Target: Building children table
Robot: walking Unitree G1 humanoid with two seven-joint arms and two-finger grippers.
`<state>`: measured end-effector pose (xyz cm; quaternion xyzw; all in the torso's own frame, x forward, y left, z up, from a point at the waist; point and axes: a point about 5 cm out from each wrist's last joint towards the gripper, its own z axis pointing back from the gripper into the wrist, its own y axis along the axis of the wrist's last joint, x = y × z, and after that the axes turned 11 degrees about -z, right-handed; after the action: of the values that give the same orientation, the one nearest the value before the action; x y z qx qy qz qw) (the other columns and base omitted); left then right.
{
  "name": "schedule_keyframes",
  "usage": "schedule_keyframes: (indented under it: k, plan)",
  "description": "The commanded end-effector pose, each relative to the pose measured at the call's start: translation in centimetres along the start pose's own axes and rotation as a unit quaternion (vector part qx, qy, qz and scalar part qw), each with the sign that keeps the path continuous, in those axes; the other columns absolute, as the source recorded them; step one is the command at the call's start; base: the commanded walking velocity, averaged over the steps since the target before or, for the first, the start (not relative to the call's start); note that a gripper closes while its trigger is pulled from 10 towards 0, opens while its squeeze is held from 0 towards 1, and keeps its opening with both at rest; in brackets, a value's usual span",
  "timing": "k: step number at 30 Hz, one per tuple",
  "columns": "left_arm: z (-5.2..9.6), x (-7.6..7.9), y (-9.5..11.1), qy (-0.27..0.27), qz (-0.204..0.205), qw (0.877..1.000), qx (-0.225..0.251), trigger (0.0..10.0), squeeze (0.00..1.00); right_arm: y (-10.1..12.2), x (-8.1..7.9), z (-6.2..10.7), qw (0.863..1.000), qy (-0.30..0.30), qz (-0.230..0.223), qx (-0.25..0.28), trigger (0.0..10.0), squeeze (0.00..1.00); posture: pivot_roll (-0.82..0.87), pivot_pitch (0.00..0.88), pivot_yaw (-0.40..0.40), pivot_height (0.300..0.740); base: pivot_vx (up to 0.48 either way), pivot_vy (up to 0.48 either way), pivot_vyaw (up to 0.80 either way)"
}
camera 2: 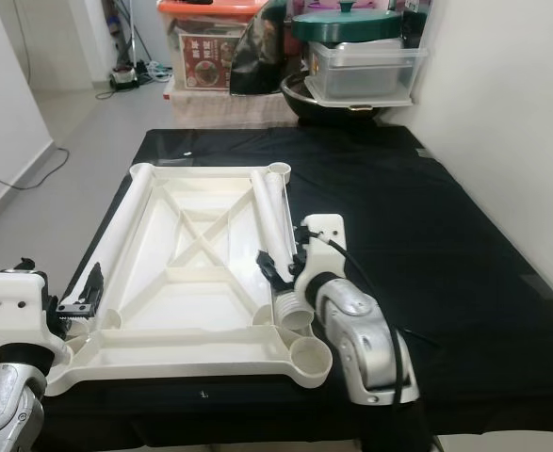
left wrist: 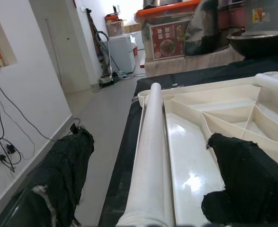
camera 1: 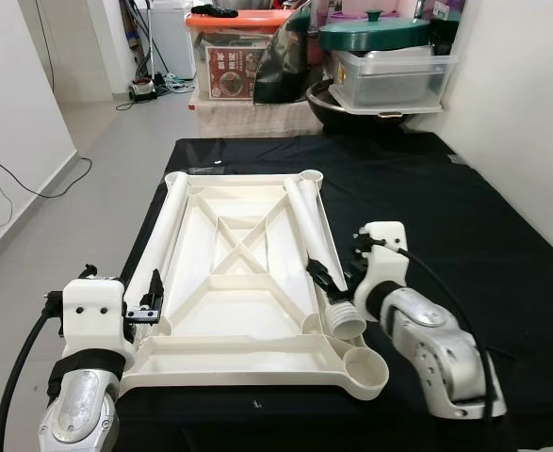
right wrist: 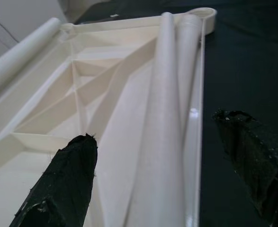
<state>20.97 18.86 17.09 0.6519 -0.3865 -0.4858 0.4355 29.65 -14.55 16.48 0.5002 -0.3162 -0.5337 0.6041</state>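
Upside down on a black-covered tabletop (camera 1: pixel 464 217) lies the white plastic table (camera 1: pixel 243 273), its ribbed underside facing up so that the round leg sockets at the corners are open from above. That seems to be the reason for laying it this way: the legs can be pushed straight down into the sockets.

Two legs (camera 1: pixel 306 221) rest side by side along the right inner edge of the table, and one more leg (camera 1: pixel 163 231) lies along the left edge; they sit inside the rim, which keeps them from rolling off.

The right gripper (camera 1: pixel 331 278) is at the near end of the right pair of legs, its black fingers spread wide with a leg between them, as the right wrist view shows (right wrist: pixel 165 118). I cannot tell whether the fingers touch it; nothing is clamped. Just beside it the near right socket (camera 1: pixel 365 367) stands open, so this is probably a reach for the leg meant for that corner.

The left gripper (camera 1: pixel 149 301) sits at the near end of the left leg, fingers also apart and straddling the tube in the left wrist view (left wrist: pixel 150 156), holding nothing. It looks placed to take or steady that leg.

Beyond the tabletop are storage boxes (camera 1: pixel 243 52) and a green-lidded pot (camera 1: pixel 375 33) on a clear tub.

No leg stands in a socket, so the build looks barely begun.
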Motion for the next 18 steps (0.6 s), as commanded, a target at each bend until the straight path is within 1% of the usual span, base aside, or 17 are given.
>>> schedule_keyframes:
  k: [1,2,4,5,6,7,12,16,18]
  plan:
    - [-0.1,0.2,-0.6,-0.008,-0.013,1.000,-0.017,10.0,0.00,-0.9,0.8,0.0,0.999,-0.022,-0.007,-0.037,10.0,0.00,-0.01,0.000,-0.007,0.740,0.000,0.000,0.00]
    - [-0.1,0.2,-0.6,-0.008,-0.013,1.000,-0.017,10.0,0.00,-0.9,0.8,0.0,0.999,-0.022,-0.007,-0.037,10.0,0.00,-0.01,0.000,-0.007,0.740,0.000,0.000,0.00]
    - [-0.1,0.1,-0.6,-0.007,-0.012,1.000,-0.018,10.0,0.00,-1.7,-0.2,0.3,0.997,0.001,-0.039,-0.067,10.0,0.00,-0.01,0.000,-0.008,0.740,0.000,0.000,0.00]
    - [-0.1,0.1,-0.6,-0.007,-0.012,1.000,-0.018,10.0,0.00,-1.7,-0.2,0.3,0.997,0.001,-0.039,-0.067,10.0,0.00,-0.01,0.000,-0.008,0.740,0.000,0.000,0.00]
    - [-0.1,0.1,-0.5,-0.007,-0.012,1.000,-0.019,10.0,0.00,-1.9,-0.7,0.4,0.996,0.013,-0.049,-0.078,10.0,0.00,-0.01,0.000,-0.009,0.740,0.000,0.000,0.00]
    - [-0.1,0.1,-0.5,-0.009,-0.011,1.000,-0.021,10.0,0.00,-2.5,-0.8,0.8,0.991,0.016,-0.072,-0.110,10.0,0.00,-0.01,0.000,-0.011,0.740,0.000,0.000,0.00]
    - [0.0,0.2,-0.5,-0.011,-0.011,1.000,-0.022,10.0,0.00,-2.8,-0.7,1.1,0.988,0.011,-0.079,-0.132,10.0,0.00,-0.01,0.000,-0.013,0.740,0.000,0.000,0.00]
    - [0.0,0.1,-0.4,-0.008,-0.010,1.000,-0.023,10.0,0.00,-3.0,-0.9,1.5,0.983,0.020,-0.094,-0.154,10.0,0.00,-0.01,0.000,-0.018,0.740,0.000,0.000,0.00]
    - [0.0,0.1,-0.5,-0.008,-0.009,1.000,-0.025,10.0,0.00,-3.3,-0.9,1.6,0.982,0.018,-0.091,-0.162,10.0,0.00,-0.01,0.000,-0.019,0.740,0.000,0.000,0.00]
